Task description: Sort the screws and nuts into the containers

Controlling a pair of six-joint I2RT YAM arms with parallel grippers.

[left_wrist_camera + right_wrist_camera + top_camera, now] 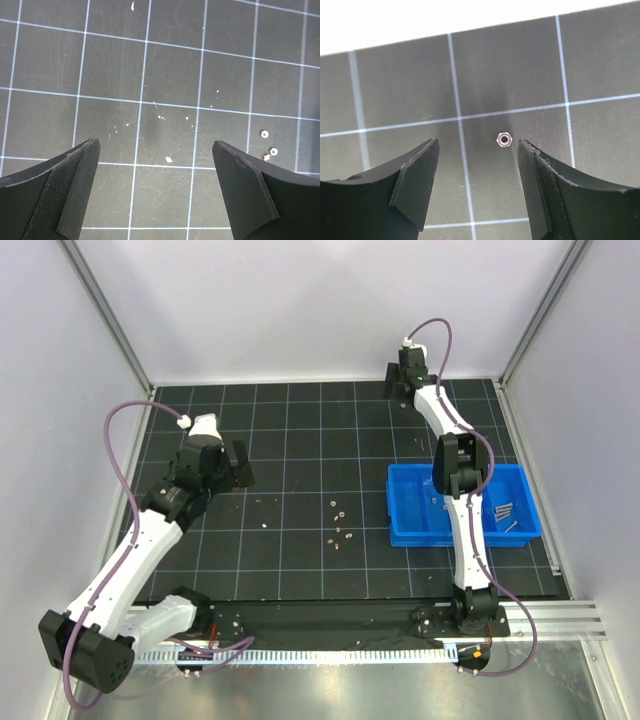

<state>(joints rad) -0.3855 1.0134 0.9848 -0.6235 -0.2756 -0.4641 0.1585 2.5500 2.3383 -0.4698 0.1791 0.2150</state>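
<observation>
A blue three-compartment tray sits on the right of the black grid mat. Several grey screws lie in its right compartment. Several loose nuts lie on the mat left of the tray; three of them show at the right of the left wrist view. My left gripper is open and empty above the mat, left of those nuts. My right gripper is open at the mat's far edge, with a single hex nut on the mat between its fingers, nearer the right finger.
White specks dot the mat below the left gripper, and a few small bits lie left of the nuts. The right arm crosses over the tray's middle. White walls and metal posts enclose the mat.
</observation>
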